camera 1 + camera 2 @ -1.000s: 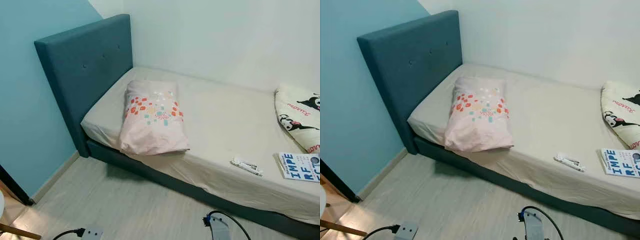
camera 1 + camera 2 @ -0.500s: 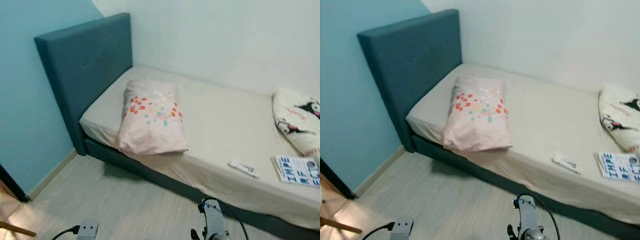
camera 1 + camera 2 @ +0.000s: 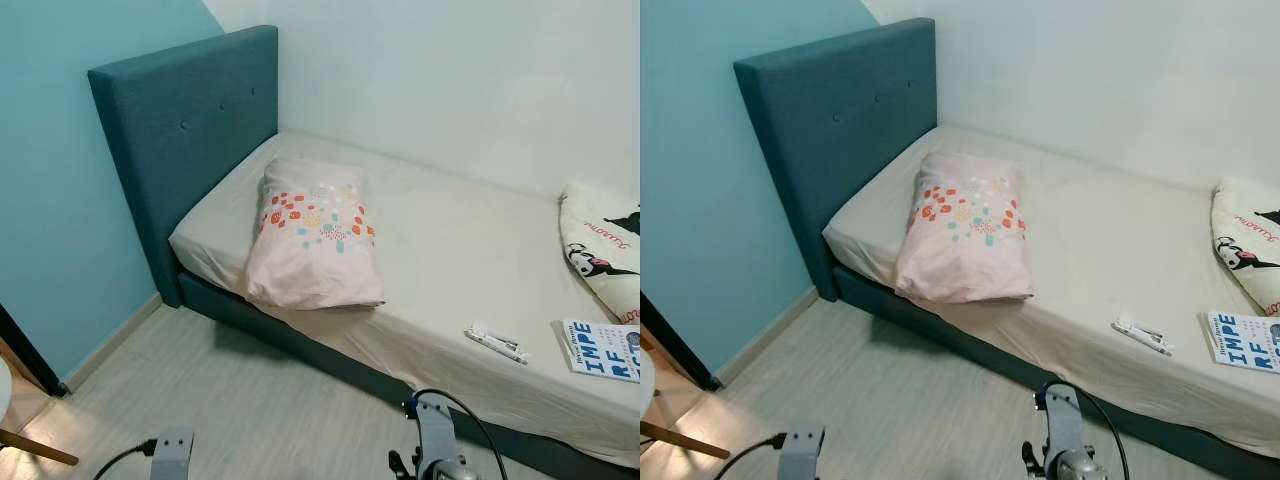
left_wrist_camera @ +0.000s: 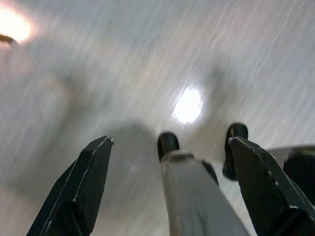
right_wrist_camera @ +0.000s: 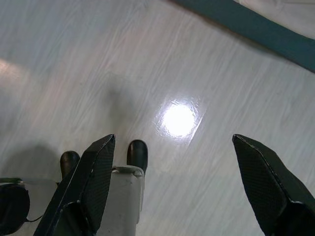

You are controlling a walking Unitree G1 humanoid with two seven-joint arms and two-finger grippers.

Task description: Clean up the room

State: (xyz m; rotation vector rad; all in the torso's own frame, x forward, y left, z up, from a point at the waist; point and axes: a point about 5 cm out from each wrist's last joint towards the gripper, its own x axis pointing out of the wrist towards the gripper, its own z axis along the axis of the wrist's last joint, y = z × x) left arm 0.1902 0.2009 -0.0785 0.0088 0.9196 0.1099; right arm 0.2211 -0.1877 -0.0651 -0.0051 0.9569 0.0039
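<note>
A bed [image 3: 450, 260] with a teal headboard [image 3: 180, 140] stands in the corner, its head against the blue wall [image 3: 50, 200] and its far long side along the white wall [image 3: 450, 80]. Its near edge runs diagonally across the head views, down toward the robot's right, and a dark teal base strip shows below the beige sheet. In front of that edge the pale wood-look floor [image 3: 250, 400] lies open between the bed and the blue wall's skirting. At the left border a dark vertical edge and a wooden leg (part of some furniture, too cut off to name) reach into the floor area.

On the mattress a pink pillow [image 3: 312, 235] with coloured dots lies near the headboard, one corner reaching the near edge. Further right, close to the near edge, lie a couple of white pens [image 3: 496, 342] and, beside them, a blue-and-white booklet [image 3: 605, 350] with large letters. A cartoon-printed blanket [image 3: 600, 245] is bunched at the right border.

Both arms hang low over the floor, well apart from the things on the bed. In the left wrist view the left hand [image 4: 172, 167] has its black fingers spread wide above the blurred floor, the robot's feet showing between them. In the right wrist view the right hand [image 5: 173, 161] is likewise spread wide over the floor, with the bed's teal base crossing one corner.
</note>
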